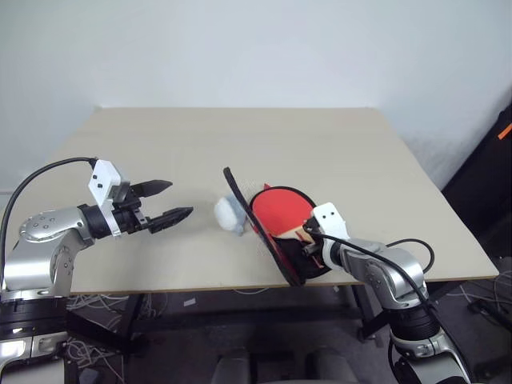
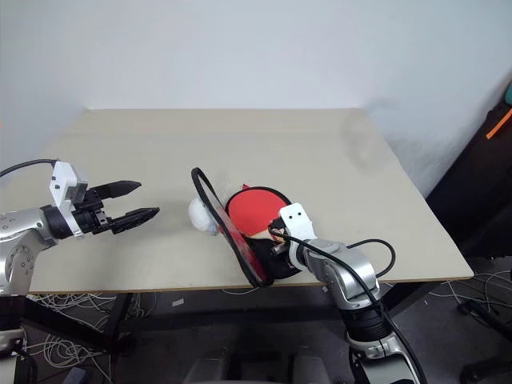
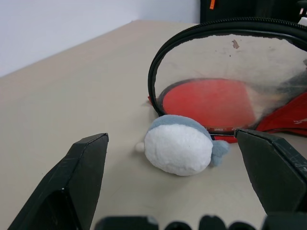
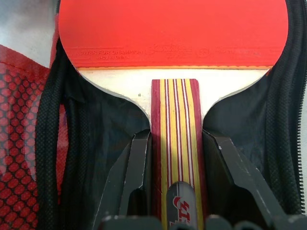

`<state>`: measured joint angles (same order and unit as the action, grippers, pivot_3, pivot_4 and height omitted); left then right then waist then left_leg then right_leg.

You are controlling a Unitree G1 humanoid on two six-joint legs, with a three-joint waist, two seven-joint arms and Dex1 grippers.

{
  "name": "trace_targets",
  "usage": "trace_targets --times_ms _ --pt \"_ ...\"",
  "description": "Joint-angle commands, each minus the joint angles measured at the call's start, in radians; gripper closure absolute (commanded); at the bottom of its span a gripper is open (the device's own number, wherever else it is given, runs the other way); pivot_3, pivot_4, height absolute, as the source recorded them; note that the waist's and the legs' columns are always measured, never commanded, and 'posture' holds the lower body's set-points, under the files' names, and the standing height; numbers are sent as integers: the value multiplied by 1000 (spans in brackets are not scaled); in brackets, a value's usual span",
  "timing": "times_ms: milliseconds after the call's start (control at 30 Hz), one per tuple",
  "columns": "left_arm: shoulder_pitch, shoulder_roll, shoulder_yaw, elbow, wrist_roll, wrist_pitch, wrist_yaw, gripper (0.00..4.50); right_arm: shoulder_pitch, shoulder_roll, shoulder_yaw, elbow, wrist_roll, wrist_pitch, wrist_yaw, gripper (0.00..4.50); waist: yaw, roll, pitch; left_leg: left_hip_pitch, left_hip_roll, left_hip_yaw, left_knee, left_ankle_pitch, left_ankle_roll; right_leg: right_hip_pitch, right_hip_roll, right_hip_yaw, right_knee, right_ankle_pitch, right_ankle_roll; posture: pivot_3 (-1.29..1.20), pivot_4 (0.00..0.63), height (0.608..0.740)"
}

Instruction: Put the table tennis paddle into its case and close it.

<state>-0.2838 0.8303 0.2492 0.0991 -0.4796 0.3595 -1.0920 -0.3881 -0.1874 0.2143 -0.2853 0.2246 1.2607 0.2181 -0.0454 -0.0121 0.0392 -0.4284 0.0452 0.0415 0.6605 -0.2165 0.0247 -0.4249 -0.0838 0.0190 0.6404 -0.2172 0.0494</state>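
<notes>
The table tennis paddle (image 1: 280, 210) lies red face up inside the open case (image 1: 290, 270), near the table's front edge. The case's lid (image 3: 230, 52) stands up on its left, black zip rim showing. My right gripper (image 4: 175, 139) reaches into the case's narrow end. Its two fingers (image 4: 136, 163) are opening on either side of the striped wooden handle (image 4: 175, 124). Red fabric with black mesh (image 4: 21, 143) shows beside the black lining. My left gripper (image 1: 182, 199) hovers open over the table to the left, pointing at the case, holding nothing.
A small pale grey-blue and white plush lump (image 1: 230, 214) sits on the table (image 1: 240, 144) just left of the case lid, between it and my left gripper. Beyond the table's right edge is dark equipment with an orange mark (image 1: 504, 132).
</notes>
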Motion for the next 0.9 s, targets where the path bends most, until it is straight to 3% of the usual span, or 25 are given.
trace_targets --times_ms 33,200,233,367,567,733,900 --pt "-24 8 5 -9 3 -11 2 0 -21 -6 -11 -28 -8 -4 -7 2014 0 0 0 0 0 0 0 0 0 0 0 0 0 0 0 0 0 740" --pt "-29 5 2 -2 6 -14 2 0 -45 -41 -61 -72 21 -1 27 209 0 0 0 0 0 0 0 0 0 0 0 0 0 0 0 0 0 740" --pt "-30 4 2 -2 6 -15 2 0 -50 -46 -70 -79 26 0 33 27 0 0 0 0 0 0 0 0 0 0 0 0 0 0 0 0 0 740" --pt "-31 3 -1 2 6 -17 0 0 -104 -151 -187 -142 110 38 143 27 1 0 0 0 0 0 0 0 0 0 0 0 0 0 0 0 0 740" --pt "-50 7 -8 21 7 -18 -12 0 -204 -474 -360 -75 225 -55 392 27 2 0 0 0 0 -1 0 0 0 1 -1 -1 -2 -3 1 0 0 740" --pt "-59 -7 -25 17 -1 -14 -20 0 -153 -571 -347 -60 255 -197 531 27 -4 0 0 1 1 0 0 0 0 1 0 -1 -1 -4 1 0 0 740" --pt "-43 -14 -28 -6 -12 -2 -27 0 -60 -575 -303 -120 273 -275 583 27 0 0 0 0 0 0 1 0 1 1 0 -1 -1 -4 2 0 0 740"
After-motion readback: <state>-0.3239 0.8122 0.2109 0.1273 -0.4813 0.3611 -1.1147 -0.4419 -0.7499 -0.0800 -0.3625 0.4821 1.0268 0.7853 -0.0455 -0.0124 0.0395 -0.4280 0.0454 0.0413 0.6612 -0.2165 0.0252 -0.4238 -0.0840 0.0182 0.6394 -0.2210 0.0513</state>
